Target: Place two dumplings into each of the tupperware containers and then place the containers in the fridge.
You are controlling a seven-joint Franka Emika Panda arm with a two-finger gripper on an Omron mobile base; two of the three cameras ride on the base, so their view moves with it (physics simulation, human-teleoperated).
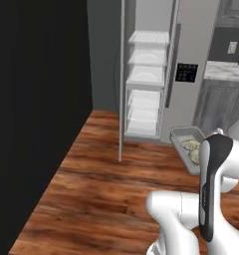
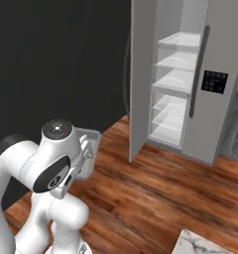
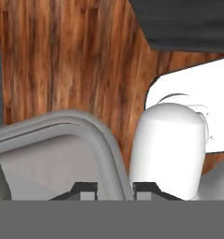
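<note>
- Wooden floor (image 1: 101,189) runs to the fridge (image 1: 188,45), whose door stands open on white shelves (image 1: 146,74).
- Arm is folded; the hand (image 3: 115,189) grips the tupperware container (image 1: 183,134) rim, dumplings (image 1: 191,146) inside.

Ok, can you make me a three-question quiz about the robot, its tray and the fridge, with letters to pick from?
1. Where is the tupperware container?
A. on a fridge shelf
B. held up above the wooden floor
C. lying on the floor

2. How many dumplings can you count in it?
A. two
B. five
C. none

3. Is the fridge door open or shut?
A. shut
B. open
C. taken off

Answers: 1 B, the gripper clamps its rim over the floor. 2 A, two beige lumps lie in the tray in the left base view. 3 B, the pale shelves inside are showing.
</note>
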